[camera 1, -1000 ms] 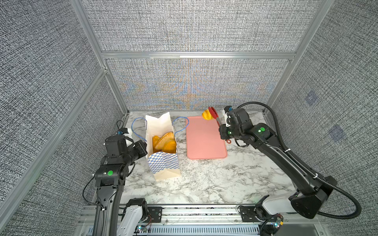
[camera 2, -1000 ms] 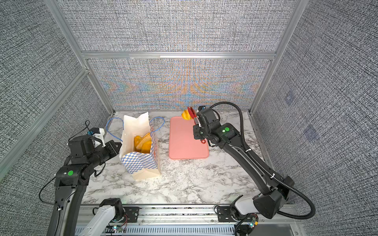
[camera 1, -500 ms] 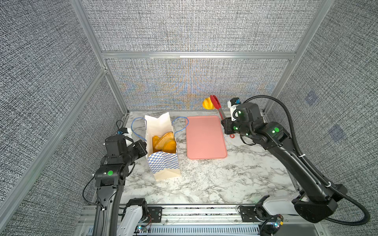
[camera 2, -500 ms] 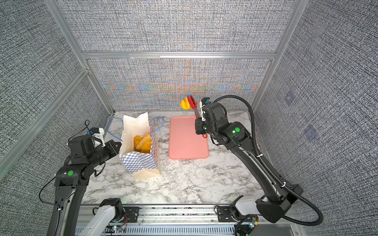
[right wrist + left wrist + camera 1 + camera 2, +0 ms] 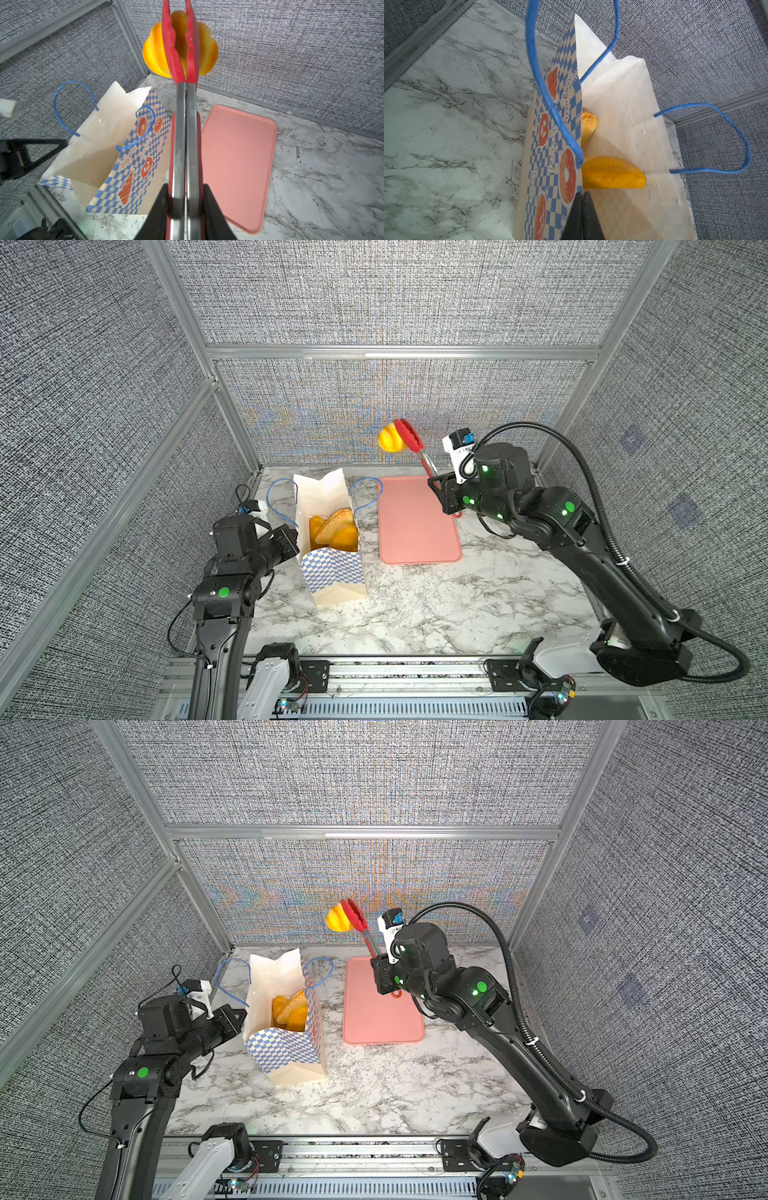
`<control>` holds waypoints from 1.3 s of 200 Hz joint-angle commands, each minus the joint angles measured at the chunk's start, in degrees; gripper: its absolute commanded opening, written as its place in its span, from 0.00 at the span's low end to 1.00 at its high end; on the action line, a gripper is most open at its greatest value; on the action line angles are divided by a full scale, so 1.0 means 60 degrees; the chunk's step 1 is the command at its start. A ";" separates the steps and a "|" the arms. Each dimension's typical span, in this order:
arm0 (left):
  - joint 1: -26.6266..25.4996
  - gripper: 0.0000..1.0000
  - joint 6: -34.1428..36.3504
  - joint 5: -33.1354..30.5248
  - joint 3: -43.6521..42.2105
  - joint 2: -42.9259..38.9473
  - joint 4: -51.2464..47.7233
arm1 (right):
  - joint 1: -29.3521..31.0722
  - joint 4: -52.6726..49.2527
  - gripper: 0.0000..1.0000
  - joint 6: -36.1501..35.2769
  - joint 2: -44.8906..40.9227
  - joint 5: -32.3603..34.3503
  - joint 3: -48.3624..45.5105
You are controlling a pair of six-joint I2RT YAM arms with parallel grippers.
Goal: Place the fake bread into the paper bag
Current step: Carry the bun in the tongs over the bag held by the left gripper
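Observation:
The paper bag (image 5: 332, 570) (image 5: 286, 1048) stands open left of the pink tray, with several golden fake bread pieces (image 5: 334, 529) (image 5: 291, 1006) inside. My left gripper (image 5: 582, 195) (image 5: 293, 537) is shut on the bag's checkered wall (image 5: 550, 166); two pieces (image 5: 610, 174) lie just past it. My right gripper (image 5: 185, 187) (image 5: 440, 489) is shut on the red tongs (image 5: 182, 135) (image 5: 409, 437) (image 5: 355, 915). The tongs' tips pinch a yellow ridged roll (image 5: 158, 54) (image 5: 390, 438) (image 5: 337, 918) high in the air, above the gap between bag and tray.
The pink tray (image 5: 415, 522) (image 5: 378, 1011) (image 5: 234, 155) lies bare on the marble table (image 5: 457, 605), right of the bag. Blue cord handles (image 5: 278, 493) (image 5: 542, 83) stick out from the bag's rim. Grey fabric walls with metal rails close in the back and sides.
My right arm has raised the tongs and the roll from near the tray's back edge to well above the table. The left arm and the bag have not moved.

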 commanded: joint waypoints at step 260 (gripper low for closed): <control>0.0003 0.07 0.0063 0.0036 -0.0027 -0.0076 0.0078 | 0.2763 -0.1210 0.24 -0.0780 0.2411 -0.0397 0.1161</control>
